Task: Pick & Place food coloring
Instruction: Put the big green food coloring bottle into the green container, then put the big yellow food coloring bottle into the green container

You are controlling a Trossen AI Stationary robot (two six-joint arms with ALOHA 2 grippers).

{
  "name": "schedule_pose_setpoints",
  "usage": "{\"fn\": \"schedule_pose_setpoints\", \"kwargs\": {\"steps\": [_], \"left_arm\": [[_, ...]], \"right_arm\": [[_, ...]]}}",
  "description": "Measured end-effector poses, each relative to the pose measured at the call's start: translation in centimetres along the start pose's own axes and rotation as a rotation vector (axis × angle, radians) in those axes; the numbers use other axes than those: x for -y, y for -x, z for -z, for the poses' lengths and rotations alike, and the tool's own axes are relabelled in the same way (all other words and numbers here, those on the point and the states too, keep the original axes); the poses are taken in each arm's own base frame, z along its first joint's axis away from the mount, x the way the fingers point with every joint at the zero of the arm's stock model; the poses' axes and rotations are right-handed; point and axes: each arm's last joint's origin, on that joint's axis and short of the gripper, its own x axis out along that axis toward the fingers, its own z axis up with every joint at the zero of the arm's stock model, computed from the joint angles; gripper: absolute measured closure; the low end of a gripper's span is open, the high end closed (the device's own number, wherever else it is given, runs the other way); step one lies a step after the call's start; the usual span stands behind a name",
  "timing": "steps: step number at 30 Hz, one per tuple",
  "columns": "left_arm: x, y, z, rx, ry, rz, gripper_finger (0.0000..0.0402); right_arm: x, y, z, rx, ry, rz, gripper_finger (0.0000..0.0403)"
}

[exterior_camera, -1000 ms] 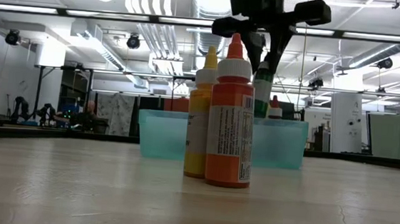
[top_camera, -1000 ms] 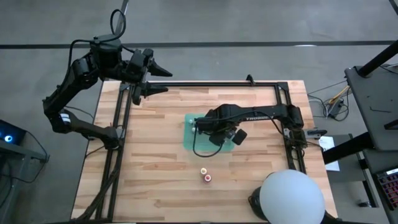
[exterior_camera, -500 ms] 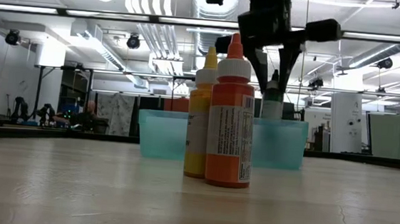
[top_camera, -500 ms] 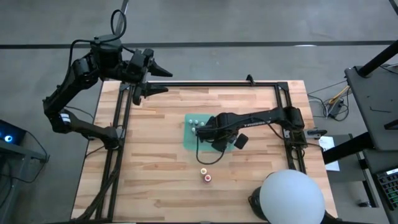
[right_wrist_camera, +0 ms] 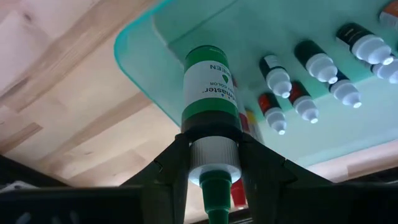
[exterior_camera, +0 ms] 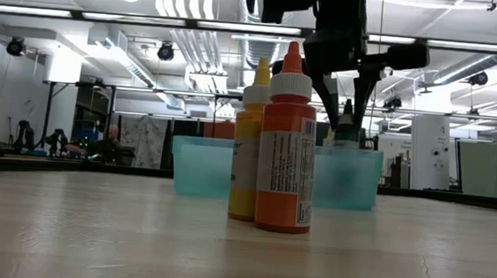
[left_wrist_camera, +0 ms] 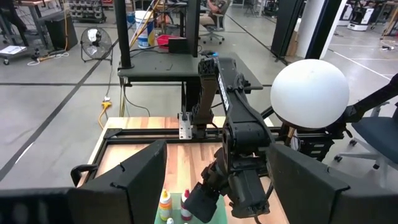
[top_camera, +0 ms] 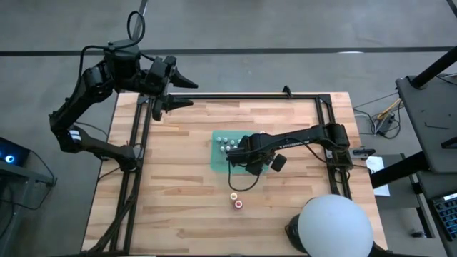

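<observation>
Right end effector point(right_wrist_camera: 214, 163) grasping green food coloring bottle point(right_wrist_camera: 210, 87) by its neck, long axis vertical, teal tray point(right_wrist_camera: 140, 46) directly below; left end effector point(top_camera: 171, 80) released, well apart.

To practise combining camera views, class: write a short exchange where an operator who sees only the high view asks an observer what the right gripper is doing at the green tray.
Operator: The arm hides it from above. Is anything held?
Observer: Yes. The right wrist view shows the right gripper shut on a green-labelled bottle at its neck, over the green tray.
Operator: What are the two small dots below the tray in my picture?
Observer: The low view shows them standing upright: an orange bottle and a yellow bottle, close together outside the tray.
</observation>
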Motion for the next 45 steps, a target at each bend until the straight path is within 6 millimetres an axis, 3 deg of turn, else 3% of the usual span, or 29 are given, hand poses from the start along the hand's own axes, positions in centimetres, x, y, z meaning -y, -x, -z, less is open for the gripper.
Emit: {"fn": "schedule_pose_setpoints", "kwargs": {"steps": [23, 45], "left_arm": [[0.0, 0.0, 0.0, 0.0, 0.0, 0.0, 0.0155], [0.0, 0.0, 0.0, 0.0, 0.0, 0.0, 0.0155]], "right_arm": [[-0.6, -2.1, -0.5, -0.021, 0.03, -0.024, 0.0294], [-0.6, -2.1, -0.6, -0.014, -0.059, -0.017, 0.022]]}}
